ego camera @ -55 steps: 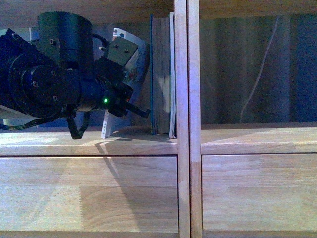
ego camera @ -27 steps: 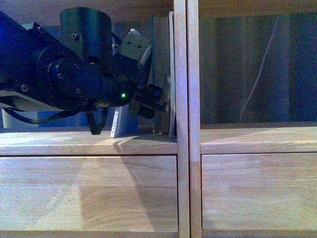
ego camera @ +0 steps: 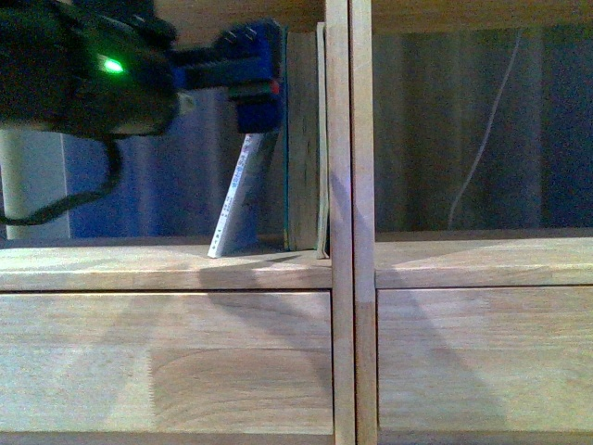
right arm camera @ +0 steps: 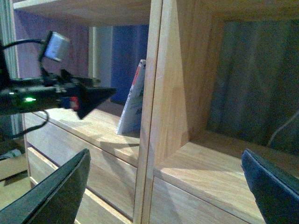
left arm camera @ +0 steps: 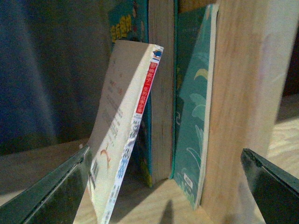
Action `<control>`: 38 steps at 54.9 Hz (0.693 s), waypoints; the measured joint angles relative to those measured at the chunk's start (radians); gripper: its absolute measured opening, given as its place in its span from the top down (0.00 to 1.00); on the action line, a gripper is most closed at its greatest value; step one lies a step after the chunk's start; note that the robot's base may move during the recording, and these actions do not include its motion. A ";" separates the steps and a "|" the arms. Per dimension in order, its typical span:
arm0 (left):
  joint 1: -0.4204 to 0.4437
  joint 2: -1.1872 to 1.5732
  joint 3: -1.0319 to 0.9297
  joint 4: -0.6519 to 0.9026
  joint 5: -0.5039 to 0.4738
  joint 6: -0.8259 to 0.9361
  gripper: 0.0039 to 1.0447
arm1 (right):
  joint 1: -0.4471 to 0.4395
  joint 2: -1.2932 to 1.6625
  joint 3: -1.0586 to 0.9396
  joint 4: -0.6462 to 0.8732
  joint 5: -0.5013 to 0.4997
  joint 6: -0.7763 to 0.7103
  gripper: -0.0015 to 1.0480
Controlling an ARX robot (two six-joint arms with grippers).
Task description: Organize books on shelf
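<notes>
Mostly the views are filled by the large light-wood shelving unit (ego camera: 350,278), with its double central upright and plain drawer fronts below. Its wooden shelf board is the surface (ego camera: 139,264) carrying three books, all in the compartment on the left arm's side of the upright.

The dark left arm (ego camera: 83,74) lies roughly level, high in that compartment, with a green light (ego camera: 111,65) lit on its body. At its end the left tool (left arm camera: 166,154) is spread wide and has hold of nothing. The books stand ahead of it, framed between its fingers (left arm camera: 56,196).

The thick book with yellowed pages and a teal cover (left arm camera: 161,93) stands upright. Yellow characters show on its cover but are too blurred to read. Between it and the upright sits the thin teal book with a pale leaf pattern (left arm camera: 194,116), resting against the upright.

On the thick book's other side the thin white paperback (ego camera: 243,195) leans steeply, with its foot on the surface and its top against the thick book. It is just beneath the left tool in the front view; whether the tool touches it I cannot tell. Its spine bears a red band (left arm camera: 145,88) of characters too small to read.

The right tool (right arm camera: 166,156) faces the upright's front edge, well apart from the books, its fingers wide and empty.
</notes>
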 joint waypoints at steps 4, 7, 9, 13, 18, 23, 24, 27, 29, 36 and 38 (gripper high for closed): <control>0.005 -0.068 -0.057 0.002 0.003 -0.014 0.07 | 0.000 0.000 0.000 0.000 0.000 0.000 0.07; 0.005 -0.083 -0.061 0.003 0.003 -0.020 0.07 | 0.000 0.000 0.000 0.000 0.000 0.000 0.07; 0.005 -0.083 -0.061 0.003 0.003 -0.023 0.07 | 0.000 0.000 0.000 0.000 0.000 0.000 0.07; 0.005 -0.079 -0.066 0.002 -0.002 -0.025 0.07 | 0.000 0.000 0.000 0.000 0.000 0.000 0.07; -0.010 -0.111 -0.087 -0.152 -0.266 -0.035 0.19 | 0.000 0.000 0.000 0.000 0.000 0.000 0.07; 0.023 -0.195 -0.232 -0.147 -0.428 -0.040 0.36 | 0.093 -0.030 0.035 -0.221 0.281 -0.045 0.16; 0.036 -0.214 -0.265 -0.133 -0.428 -0.041 0.39 | 0.114 -0.039 0.036 -0.269 0.361 -0.055 0.19; 0.066 -0.261 -0.343 -0.100 -0.422 -0.042 0.48 | 0.157 -0.074 0.006 -0.389 0.535 -0.075 0.27; 0.080 -0.288 -0.388 -0.081 -0.410 -0.043 0.53 | 0.166 -0.092 -0.026 -0.403 0.600 -0.083 0.32; 0.119 -0.373 -0.533 -0.024 -0.358 -0.044 0.72 | 0.173 -0.150 -0.140 -0.375 0.674 -0.094 0.50; 0.135 -0.397 -0.578 -0.009 -0.341 -0.044 0.78 | 0.173 -0.168 -0.175 -0.362 0.679 -0.096 0.57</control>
